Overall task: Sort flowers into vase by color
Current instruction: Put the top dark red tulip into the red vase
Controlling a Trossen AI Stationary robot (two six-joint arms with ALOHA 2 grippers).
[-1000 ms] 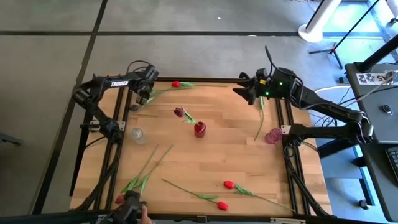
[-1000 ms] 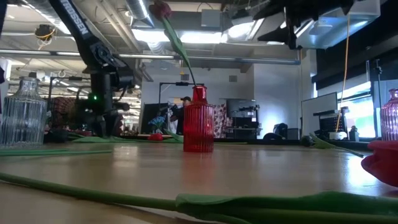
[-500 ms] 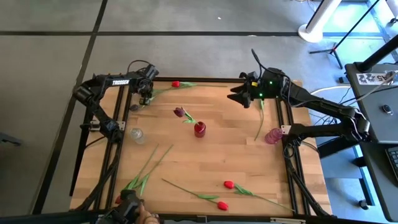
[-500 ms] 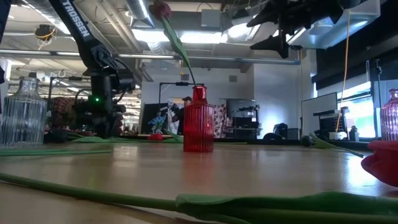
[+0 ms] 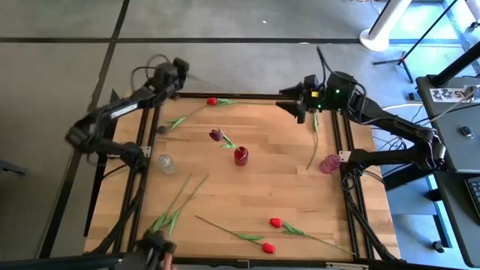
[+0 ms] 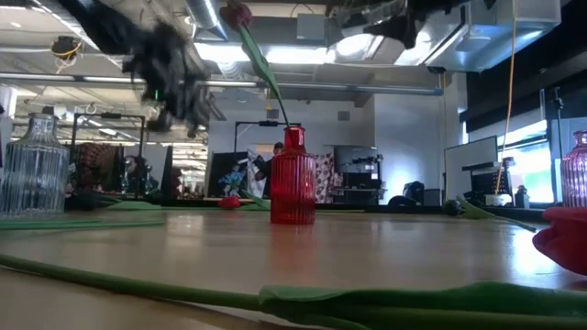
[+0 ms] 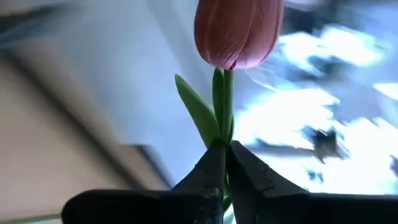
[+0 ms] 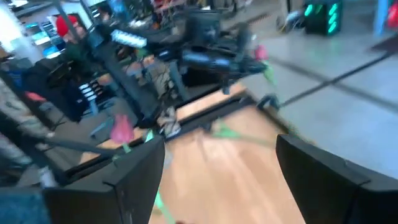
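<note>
Left end effector [image 7: 225,163] pinches pink tulip [image 7: 238,32] stem.

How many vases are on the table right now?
3: a clear vase on the left arm's side, a red vase near the centre, a pink vase on the right arm's side.

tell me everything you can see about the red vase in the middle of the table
The red vase stands upright near the middle of the wooden table. It looks like translucent red glass or plastic, with a ribbed cylindrical body, a rounded shoulder and a narrower neck. One dark maroon tulip already sits in it, its green stem leaning out toward the left arm's side. Nothing else touches the vase; both arms are up at the far edge, away from it.
</note>
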